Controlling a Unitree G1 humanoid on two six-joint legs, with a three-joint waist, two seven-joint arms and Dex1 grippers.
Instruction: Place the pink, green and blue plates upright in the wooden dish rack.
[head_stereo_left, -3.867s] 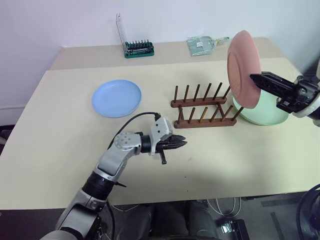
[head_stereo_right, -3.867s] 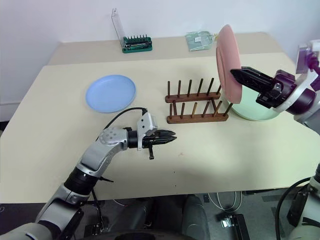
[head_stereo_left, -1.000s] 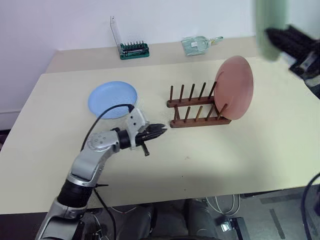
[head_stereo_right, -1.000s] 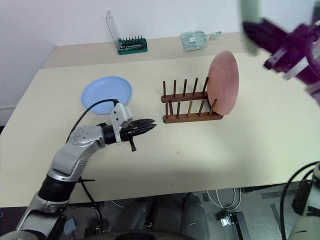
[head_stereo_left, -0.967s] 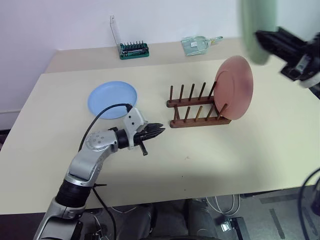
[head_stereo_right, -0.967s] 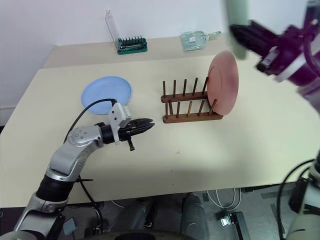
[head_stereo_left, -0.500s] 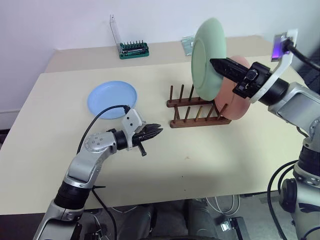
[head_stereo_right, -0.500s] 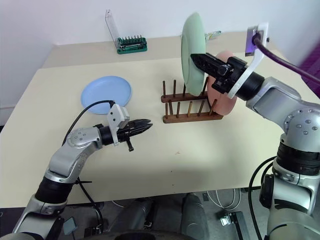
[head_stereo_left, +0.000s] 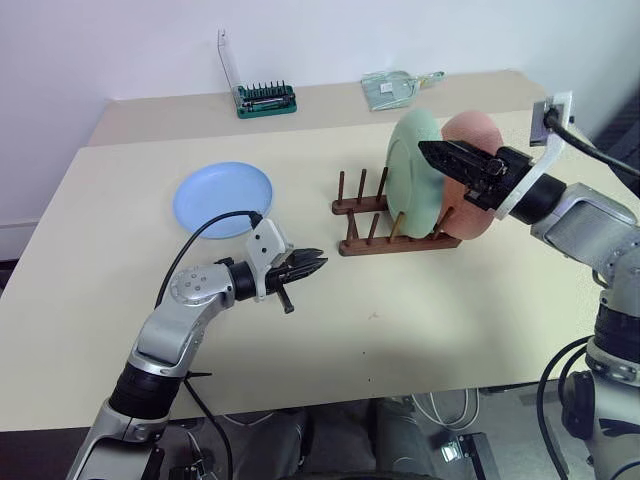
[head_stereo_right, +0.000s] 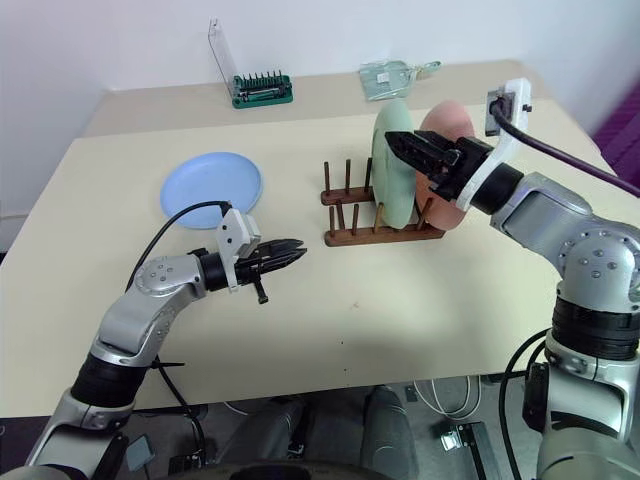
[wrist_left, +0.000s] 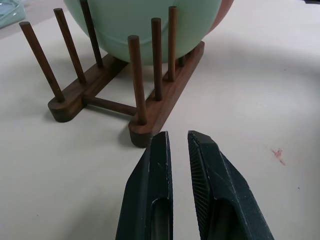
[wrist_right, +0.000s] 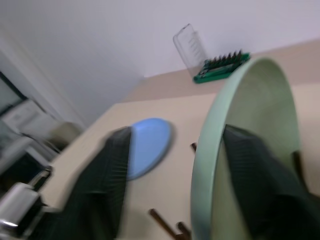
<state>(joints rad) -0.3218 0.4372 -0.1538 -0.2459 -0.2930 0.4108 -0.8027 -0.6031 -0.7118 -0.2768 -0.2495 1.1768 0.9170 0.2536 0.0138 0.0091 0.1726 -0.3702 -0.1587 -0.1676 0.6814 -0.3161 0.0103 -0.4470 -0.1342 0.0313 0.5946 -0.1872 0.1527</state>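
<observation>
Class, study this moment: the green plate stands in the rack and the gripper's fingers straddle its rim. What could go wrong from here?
1. The right gripper has its fingers either side of the green plate; pulling back askew could drag it off the wooden dish rack.
2. The green plate stands close to the pink plate; tipping could knock it.
3. The blue plate still lies flat, awkward to grasp.

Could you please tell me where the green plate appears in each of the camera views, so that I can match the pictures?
Left eye view: green plate upright in the wooden dish rack, right of centre, before the pink plate.
Right eye view: right of centre, in the rack.
Left wrist view: along the top edge, behind the pegs.
Right wrist view: large, on the right, between the right gripper's fingers.
Shared landmark: the rack's pegs.
</observation>
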